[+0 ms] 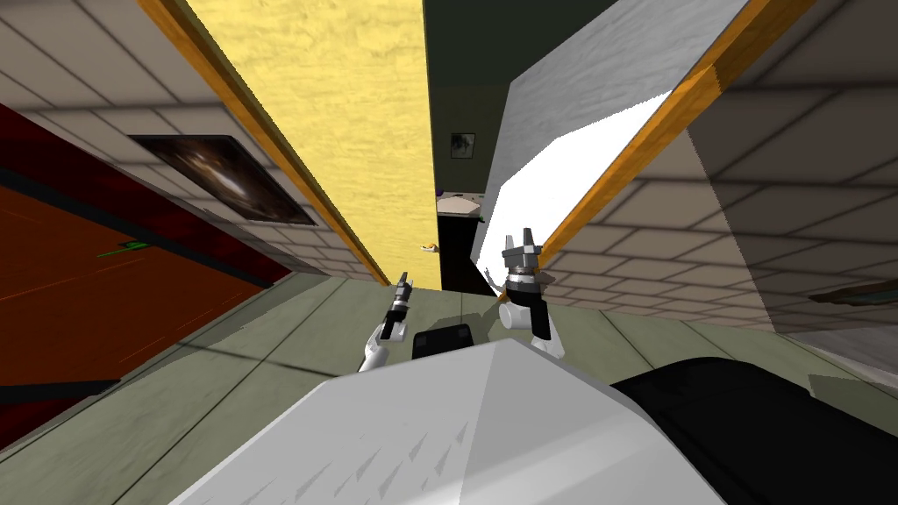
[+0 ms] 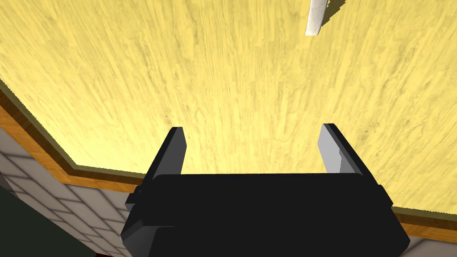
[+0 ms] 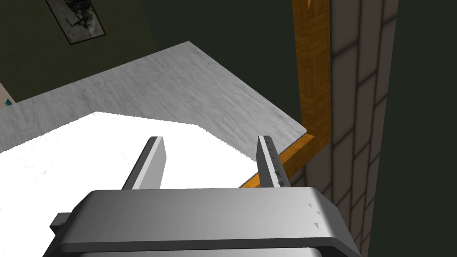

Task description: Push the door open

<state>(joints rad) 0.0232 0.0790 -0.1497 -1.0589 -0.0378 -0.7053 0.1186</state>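
Ahead from the head camera, the yellow door [image 1: 351, 105] fills the left of the orange frame [image 1: 253, 123] and a grey-white panel [image 1: 561, 131] the right, with a dim gap between them; the left gripper [image 1: 402, 280] shows small and edge-on. At the left wrist, wood grain lies beyond widely parted fingers [image 2: 172, 149], and a white handle [image 2: 315, 18] is cut off. At the right wrist, the right gripper [image 3: 209, 163] stands wide before the marbled panel; contact is unclear.

Head view: set high, aimed steeply down and forward, rolled.
Left wrist view: faced along the left hand [image 2: 252, 128], close to the yellow door [image 2: 223, 80].
Right wrist view: faced along the right hand [image 3: 210, 138], near a grey-white panel [image 3: 169, 89] and orange frame [image 3: 314, 67].
Shared: door, panel and frame are also seen from the head.
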